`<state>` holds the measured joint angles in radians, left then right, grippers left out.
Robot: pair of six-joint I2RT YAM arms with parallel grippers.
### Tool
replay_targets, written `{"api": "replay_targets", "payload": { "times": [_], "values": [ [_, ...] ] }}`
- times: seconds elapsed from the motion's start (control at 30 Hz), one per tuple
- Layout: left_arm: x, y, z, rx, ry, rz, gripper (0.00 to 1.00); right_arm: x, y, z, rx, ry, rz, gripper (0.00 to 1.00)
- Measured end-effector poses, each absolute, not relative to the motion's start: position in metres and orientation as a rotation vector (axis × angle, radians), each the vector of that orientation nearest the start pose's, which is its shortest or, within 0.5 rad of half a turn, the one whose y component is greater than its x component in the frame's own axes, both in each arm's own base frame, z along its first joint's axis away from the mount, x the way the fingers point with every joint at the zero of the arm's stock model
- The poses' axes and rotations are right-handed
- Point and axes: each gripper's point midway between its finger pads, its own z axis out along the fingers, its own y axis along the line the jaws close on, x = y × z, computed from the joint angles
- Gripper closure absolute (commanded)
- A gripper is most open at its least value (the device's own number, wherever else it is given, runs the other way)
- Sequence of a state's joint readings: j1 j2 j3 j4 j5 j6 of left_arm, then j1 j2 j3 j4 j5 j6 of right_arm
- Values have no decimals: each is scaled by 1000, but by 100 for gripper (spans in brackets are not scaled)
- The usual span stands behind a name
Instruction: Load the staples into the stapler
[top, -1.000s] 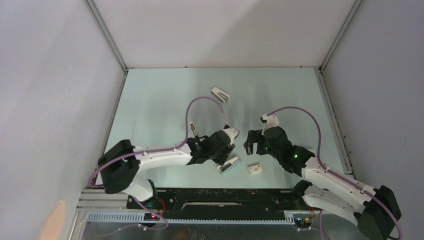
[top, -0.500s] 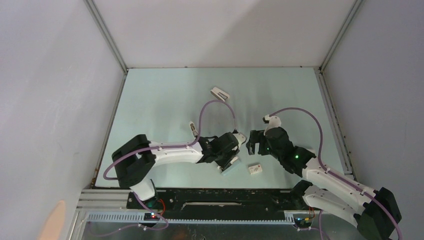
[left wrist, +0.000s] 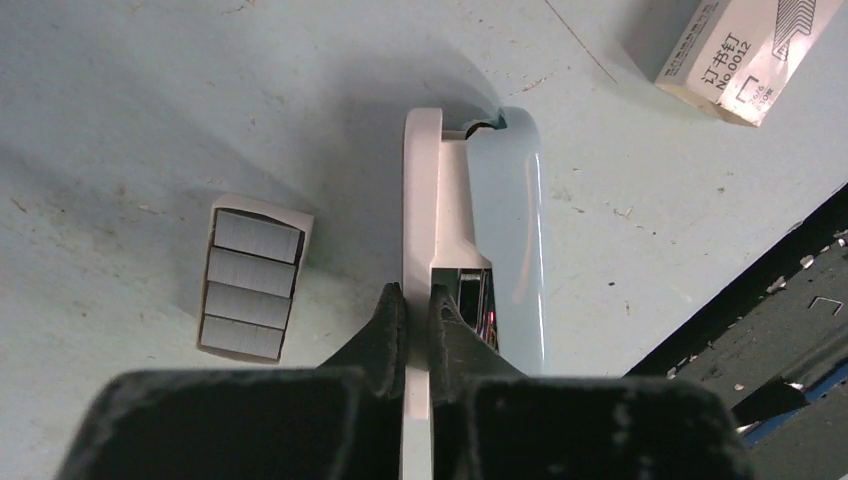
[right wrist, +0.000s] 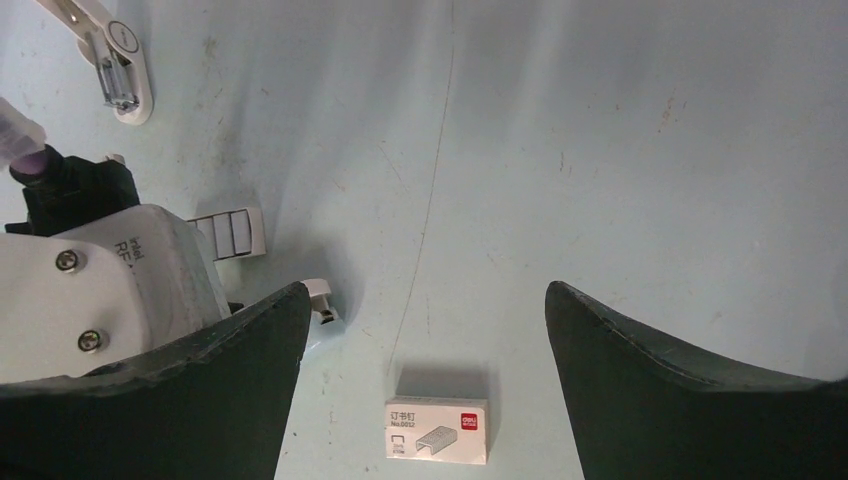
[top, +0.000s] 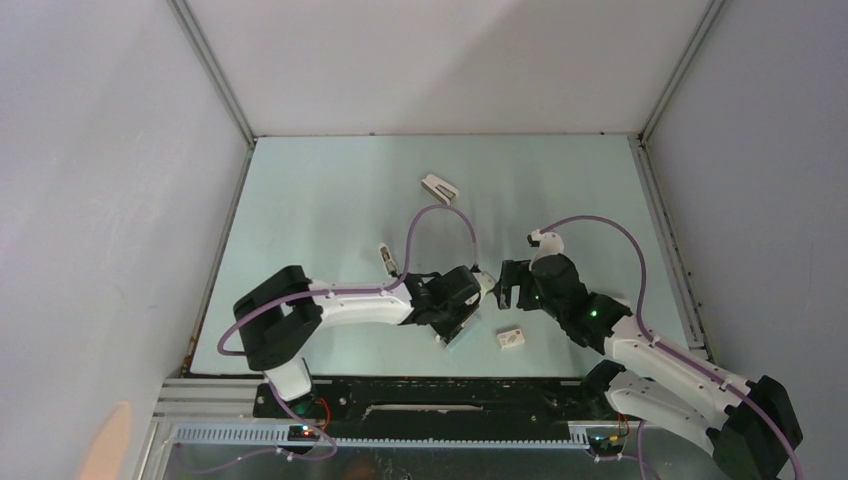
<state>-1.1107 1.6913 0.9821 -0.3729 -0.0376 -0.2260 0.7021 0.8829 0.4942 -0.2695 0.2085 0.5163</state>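
the left pincer [left wrist: 415, 308] is pressed together on the thin white base of the stapler [left wrist: 512, 230], which appears to lie on its side on the desk [left wrist: 150, 90], near the front edge. the staples [left wrist: 255, 285] sit just beside it, four grey ribbed blocks in a white tray [left wrist: 260, 209], untouched. the right pincer [right wrist: 425, 292] hangs spread wide above the staple box [right wrist: 437, 430], holding nothing. the step in hand looks like picking the stapler up to bring it to the right pincer. the pinch is narrow, so the lift should be slow, or the white base may slip out. the free pincer could usefully take hold of the green body.
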Motion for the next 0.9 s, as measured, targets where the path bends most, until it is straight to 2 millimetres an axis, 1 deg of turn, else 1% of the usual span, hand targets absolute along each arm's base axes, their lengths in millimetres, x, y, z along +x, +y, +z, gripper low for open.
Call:
{"api": "replay_targets", "payload": {
  "times": [0.1,0.17,0.2,0.3,0.37,0.43,0.5,0.53,0.6,0.67,0.83,0.9],
  "values": [
    [156,-322,25,1131,2455,-387,100,222,169,101,-83,2242,458,11],
    [158,-320,33,1093,2447,-390,100,220,171,105,-69,2234,494,10],
    [160,-319,40,1061,2436,-395,100,219,173,108,-62,2226,510,10],
    [171,-317,69,919,2385,-420,100,218,181,122,-28,2188,604,9],
    [183,-315,93,792,2341,-450,100,216,188,131,-13,2166,671,8],
    [200,-312,117,647,2292,-470,100,215,196,138,0,2151,732,8],
    [213,-308,133,534,2256,-483,100,213,205,143,4,2142,792,7],
    [219,-306,138,483,2244,-489,100,212,210,145,2,2136,821,7],
    [225,-302,143,411,2232,-494,100,209,222,149,-16,2131,880,7],
    [229,-300,141,349,2233,-499,100,206,234,150,-38,2131,924,8],
    [228,-296,132,283,2258,-506,100,200,260,145,-106,2150,987,10],
    [228,-297,132,269,2260,-512,100,201,269,143,-124,2158,997,14]
  ]
}}
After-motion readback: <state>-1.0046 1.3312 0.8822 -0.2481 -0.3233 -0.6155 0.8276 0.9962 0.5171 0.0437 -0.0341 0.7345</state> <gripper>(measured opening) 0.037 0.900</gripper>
